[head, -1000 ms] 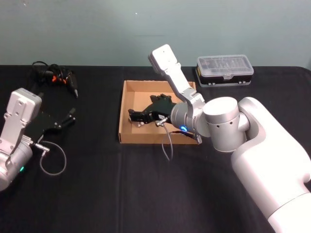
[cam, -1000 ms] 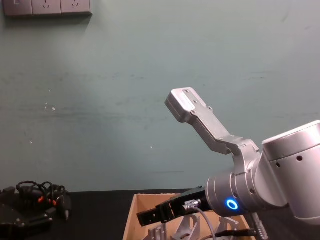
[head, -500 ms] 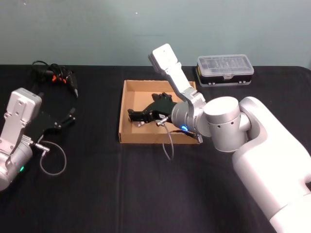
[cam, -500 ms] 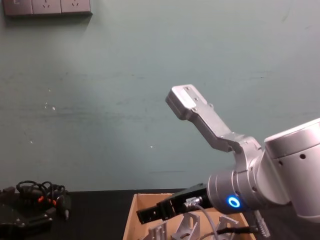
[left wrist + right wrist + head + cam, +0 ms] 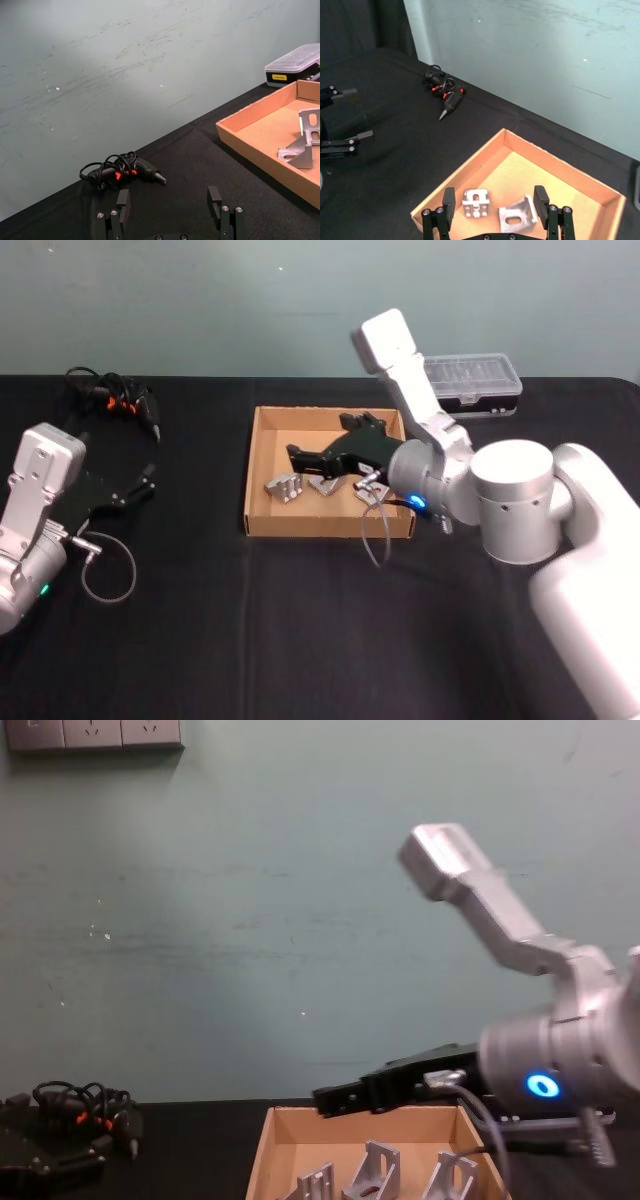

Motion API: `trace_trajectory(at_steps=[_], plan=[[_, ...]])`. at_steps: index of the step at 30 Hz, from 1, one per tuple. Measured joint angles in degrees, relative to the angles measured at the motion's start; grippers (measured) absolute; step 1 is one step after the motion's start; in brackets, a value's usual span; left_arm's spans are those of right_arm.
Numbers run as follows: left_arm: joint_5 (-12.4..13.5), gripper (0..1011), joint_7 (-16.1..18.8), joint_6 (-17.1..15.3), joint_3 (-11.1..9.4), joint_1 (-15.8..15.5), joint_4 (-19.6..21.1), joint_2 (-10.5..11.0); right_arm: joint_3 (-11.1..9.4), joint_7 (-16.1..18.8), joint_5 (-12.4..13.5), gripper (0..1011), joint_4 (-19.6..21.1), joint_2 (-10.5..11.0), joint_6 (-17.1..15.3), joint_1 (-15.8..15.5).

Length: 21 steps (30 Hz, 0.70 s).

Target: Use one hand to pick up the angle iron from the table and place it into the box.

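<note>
Tan cardboard marks the box [image 5: 262, 472], which sits on the black table [image 5: 300, 620] at centre, and I see three silver angle irons lying on its floor. In the head view they run in a row across the near part of the box: one at the left [image 5: 283, 487], one in the middle [image 5: 325, 484], and one at the right [image 5: 368, 490], partly behind the arm. The chest view shows the same three brackets standing side by side on the box floor. My right gripper [image 5: 298, 453] hangs above the box, over the left and middle angle irons and clear of them; in the right wrist view its two fingers stand spread apart with nothing between them, and two of the brackets lie in the box below. The blue ring glows on the right arm's wrist. My left gripper [image 5: 148, 480] is parked over the table at the left, well apart from the box, its fingers also spread and empty in the left wrist view. A black corded tool with orange marks [image 5: 115, 397] lies at the far left of the table. A small black case with a clear lid [image 5: 478, 383] sits beyond the box at the far right.
</note>
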<state>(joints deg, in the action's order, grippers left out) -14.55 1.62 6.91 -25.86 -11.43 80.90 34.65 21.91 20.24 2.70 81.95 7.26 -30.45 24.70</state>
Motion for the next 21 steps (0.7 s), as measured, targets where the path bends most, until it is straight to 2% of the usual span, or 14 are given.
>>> trace_trajectory(at_steps=[6, 9, 11, 13, 15, 17, 21], plan=[[0.0, 1011, 0.0, 0.0, 0.0, 0.0, 0.0, 0.0, -2.0, -1.2, 1.1, 1002, 6.0, 2.4, 0.0, -4.6], [0.0, 1011, 0.0, 0.0, 0.0, 0.0, 0.0, 0.0, -4.0, -2.9, 1.6, 1002, 9.7, 3.6, 1.0, -8.3], [0.0, 1011, 0.0, 0.0, 0.0, 0.0, 0.0, 0.0, -4.8, -3.6, 1.8, 1002, 10.8, 3.9, 1.6, -9.7], [0.0, 1011, 0.0, 0.0, 0.0, 0.0, 0.0, 0.0, -6.6, -5.4, 1.9, 1002, 12.8, 4.4, 3.8, -12.5], [0.0, 1011, 0.0, 0.0, 0.0, 0.0, 0.0, 0.0, -7.1, -5.8, 1.9, 1002, 13.3, 4.5, 4.5, -13.3], [0.0, 1011, 0.0, 0.0, 0.0, 0.0, 0.0, 0.0, -8.8, -7.3, 2.2, 1002, 14.5, 4.6, 7.8, -16.1], [0.0, 1011, 0.0, 0.0, 0.0, 0.0, 0.0, 0.0, -10.4, -9.0, 2.1, 1002, 15.5, 4.8, 11.9, -19.3]])
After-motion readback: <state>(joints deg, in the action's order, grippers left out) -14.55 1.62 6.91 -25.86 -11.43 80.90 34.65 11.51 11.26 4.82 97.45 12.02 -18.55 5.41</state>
